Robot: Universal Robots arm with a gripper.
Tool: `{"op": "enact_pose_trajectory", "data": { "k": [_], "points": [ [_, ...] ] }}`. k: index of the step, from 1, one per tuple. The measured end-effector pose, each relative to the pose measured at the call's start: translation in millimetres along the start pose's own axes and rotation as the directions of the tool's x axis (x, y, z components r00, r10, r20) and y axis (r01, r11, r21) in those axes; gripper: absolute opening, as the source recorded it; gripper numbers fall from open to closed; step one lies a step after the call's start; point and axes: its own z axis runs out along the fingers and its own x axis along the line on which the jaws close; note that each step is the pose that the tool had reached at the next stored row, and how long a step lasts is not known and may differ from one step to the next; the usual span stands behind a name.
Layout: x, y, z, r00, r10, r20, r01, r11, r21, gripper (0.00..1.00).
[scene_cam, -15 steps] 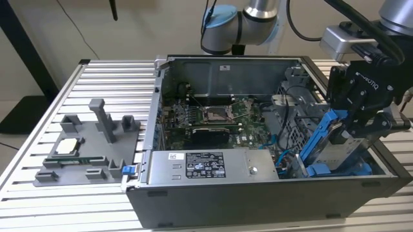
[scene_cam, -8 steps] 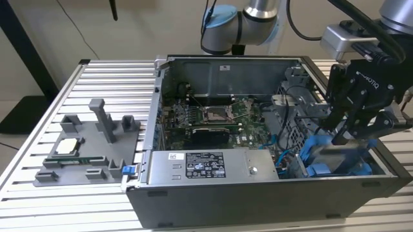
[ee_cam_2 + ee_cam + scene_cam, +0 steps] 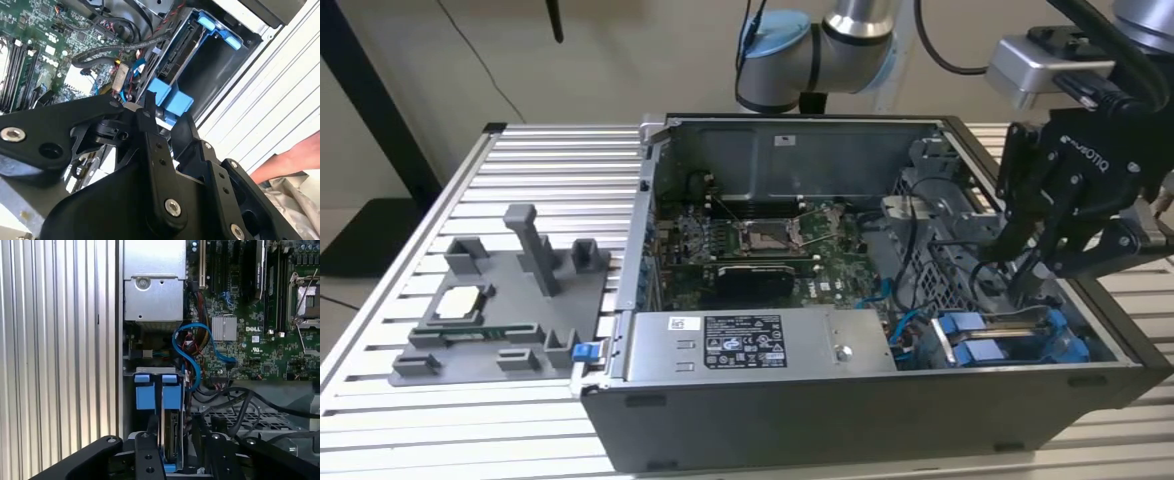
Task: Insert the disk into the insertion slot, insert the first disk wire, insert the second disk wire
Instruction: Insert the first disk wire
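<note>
The disk (image 3: 170, 432), silver-grey in its bright blue carrier, stands edge-on in the insertion slot (image 3: 1021, 325) at the case's front corner on the exterior view's right. Its two blue tabs (image 3: 169, 98) stick out of the bay. My black gripper (image 3: 1027, 280) reaches down into the case there. In both wrist views its fingers (image 3: 148, 452) sit on either side of the disk, open. A blue cable (image 3: 192, 365) and thin red and black leads loop loosely beside the bay, not plugged into the disk as far as I can see.
A second blue carrier (image 3: 216, 29) sits in the neighbouring bay. The motherboard (image 3: 761, 235) fills the case's middle, with the labelled power supply (image 3: 747, 345) in front. A grey fixture (image 3: 507, 290) with parts stands on the slatted table. A hand (image 3: 295, 155) rests outside the case.
</note>
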Motion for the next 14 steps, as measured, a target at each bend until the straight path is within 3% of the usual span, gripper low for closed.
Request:
{"op": "enact_pose_trajectory", "data": {
  "k": [5,7,11,14],
  "points": [
    [-7.7,2.5,0.1,0.9997,-0.001,0.0242,0.001,1.0,0.0055,1.0],
    [-11.0,2.6,0.2,0.9994,-0.001,0.0332,0.001,0.9999,0.0134,1.0],
    [-18.0,2.8,1.1,0.9991,-0.002,0.0431,0.001,0.9994,0.0338,1.0],
    [-23.7,3.2,2.8,0.999,-0.003,0.045,0.001,0.9989,0.0477,1.0]
  ]
}}
